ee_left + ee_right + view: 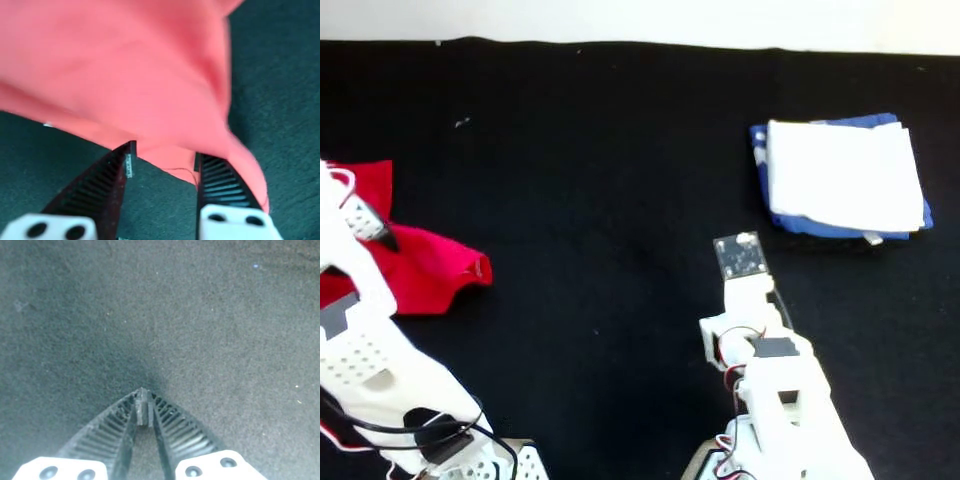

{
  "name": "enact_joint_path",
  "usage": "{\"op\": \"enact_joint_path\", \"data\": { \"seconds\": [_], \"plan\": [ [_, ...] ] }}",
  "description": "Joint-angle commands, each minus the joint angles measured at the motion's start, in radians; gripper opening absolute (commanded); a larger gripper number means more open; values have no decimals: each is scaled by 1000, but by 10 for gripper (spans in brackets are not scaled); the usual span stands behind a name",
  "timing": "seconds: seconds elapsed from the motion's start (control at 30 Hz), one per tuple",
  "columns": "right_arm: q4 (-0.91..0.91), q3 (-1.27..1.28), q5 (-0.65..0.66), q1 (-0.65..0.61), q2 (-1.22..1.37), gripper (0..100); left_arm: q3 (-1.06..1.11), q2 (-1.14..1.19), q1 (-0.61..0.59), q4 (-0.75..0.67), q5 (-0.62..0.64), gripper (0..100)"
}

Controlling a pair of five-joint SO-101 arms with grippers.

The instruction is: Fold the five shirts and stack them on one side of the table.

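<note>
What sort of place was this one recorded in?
Likely a robotics lab bench: a black-covered table, a white left arm and right arm, a loose red shirt and a folded stack.

Black felt tabletop (600, 180), pale wall strip (640, 18) along far edge

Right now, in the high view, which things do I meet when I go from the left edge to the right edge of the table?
Red shirt → right arm → stack of folded shirts, white on top of blue.
</note>
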Motion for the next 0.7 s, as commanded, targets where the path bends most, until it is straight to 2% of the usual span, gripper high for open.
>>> {"op": "enact_joint_path", "data": {
  "seconds": [0.0,0.07,0.27,0.47,0.67],
  "plan": [
    [-15,4,-2,-13,4,8,-61,-45,-64,123,-63,199],
    [-15,2,-2,-13,4,8,-56,-62,-87,181,-106,199],
    [-15,2,0,-13,4,8,51,-74,-196,176,-216,199],
    [-15,2,-2,-13,4,8,131,10,-251,-72,-218,200],
    [-15,2,-2,-13,4,8,157,94,-252,-250,-184,200]
  ]
}}
